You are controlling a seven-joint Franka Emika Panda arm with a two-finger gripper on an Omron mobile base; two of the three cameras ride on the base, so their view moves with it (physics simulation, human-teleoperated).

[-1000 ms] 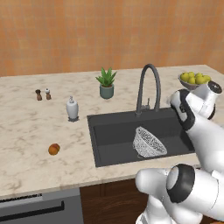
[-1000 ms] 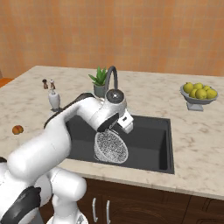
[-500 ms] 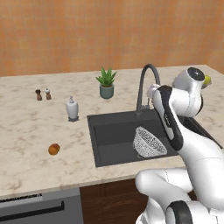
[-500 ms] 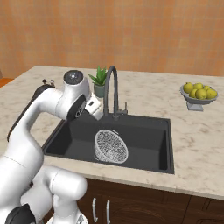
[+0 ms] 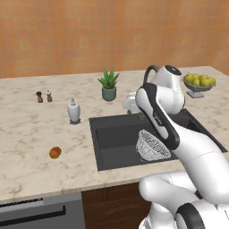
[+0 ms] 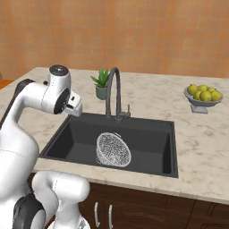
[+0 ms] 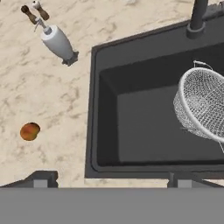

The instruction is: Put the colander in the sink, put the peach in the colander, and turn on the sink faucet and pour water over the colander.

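- The small round orange peach (image 5: 55,152) lies alone on the pale marbled stone table (image 5: 27,134), well apart from the sink's left edge; being round, it may roll off if a finger nudges it first.
- The white soap dispenser (image 5: 74,111) and the two small brown shakers (image 5: 44,96) stand farther back, clear of the peach (a low sweep could still clip the dispenser).
- The large dark grey rectangular sink (image 7: 131,127) holds the silvery-white wire-mesh colander (image 7: 203,109), tipped on its side with its mouth facing sideways, so a dropped peach could miss it or roll out.
- The pincer (image 7: 109,179) hovers above the sink's left rim, empty, its two dark tips far apart.
- The tall dark grey gooseneck faucet (image 6: 112,91) rises behind the basin, close to the arm; a wide swing might knock its lever.
- A grey footed bowl of yellow-green lemons (image 6: 203,95) sits far right, out of the way.
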